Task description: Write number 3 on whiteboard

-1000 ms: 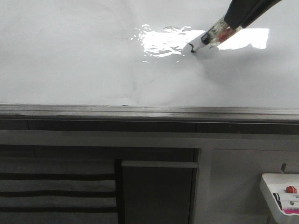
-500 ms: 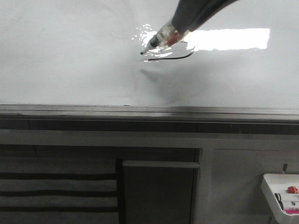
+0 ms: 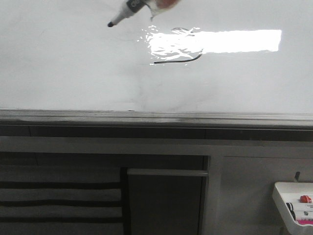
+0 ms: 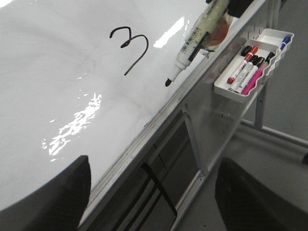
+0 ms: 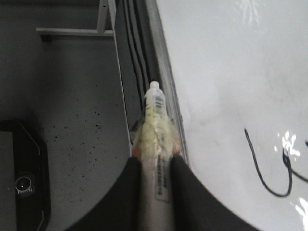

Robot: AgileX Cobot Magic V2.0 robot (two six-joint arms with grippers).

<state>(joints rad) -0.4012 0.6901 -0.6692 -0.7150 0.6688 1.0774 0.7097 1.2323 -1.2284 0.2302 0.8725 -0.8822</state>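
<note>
The whiteboard (image 3: 73, 73) fills the upper front view. On it is the number 3 (image 3: 178, 59), a thin black stroke whose upper loops vanish in the glare. It reads whole in the left wrist view (image 4: 132, 45). My right gripper (image 5: 156, 168) is shut on a white marker (image 5: 156, 120) wrapped in yellowish tape. In the front view the marker (image 3: 128, 10) hangs at the top, its black tip to the left of the 3 and apart from it. My left gripper (image 4: 154, 202) is open and holds nothing, down by the board's edge rail (image 4: 144, 139).
A grey metal rail (image 3: 146, 117) runs along the whiteboard's lower edge, with frame bars and dark panels beneath it. A small white tray (image 3: 293, 203) of several markers hangs at the lower right; it also shows in the left wrist view (image 4: 231, 89). A bright rectangular reflection (image 3: 239, 41) crosses the board.
The right gripper drew the 3's lower curve leftward, then carried the marker up and left off the stroke. The left gripper shows no change.
</note>
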